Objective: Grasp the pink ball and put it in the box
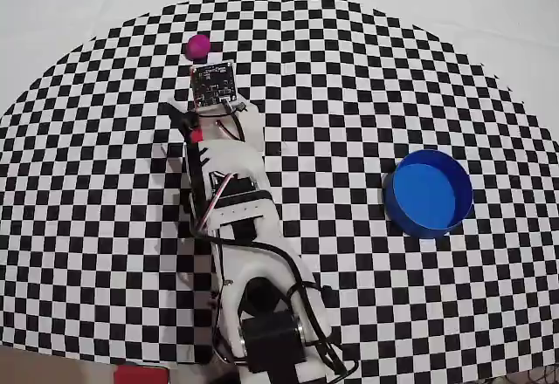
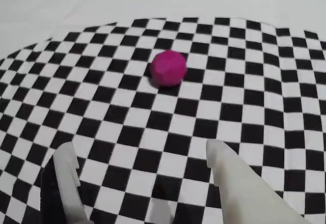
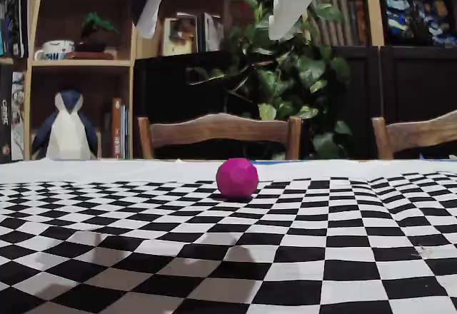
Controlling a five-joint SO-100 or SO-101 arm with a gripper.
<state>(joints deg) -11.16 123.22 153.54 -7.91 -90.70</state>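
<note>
Gripper [image 2: 142, 163] open, holding nothing, hanging above the checkered mat [image 1: 349, 96] with both fingers [image 3: 296, 0] off the surface. Pink ball [image 2: 168, 68] sits on the mat just ahead of the fingertips, not touching them. Blue box [image 1: 429, 193] is well apart from the ball, across the mat, on the right in the overhead view.

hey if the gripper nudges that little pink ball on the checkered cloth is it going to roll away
Probably yes: the small magenta-pink ball looks round and sits free on the flat checkered cloth. Its faintly faceted surface may slow it. The open white gripper should straddle it, not push.
</note>
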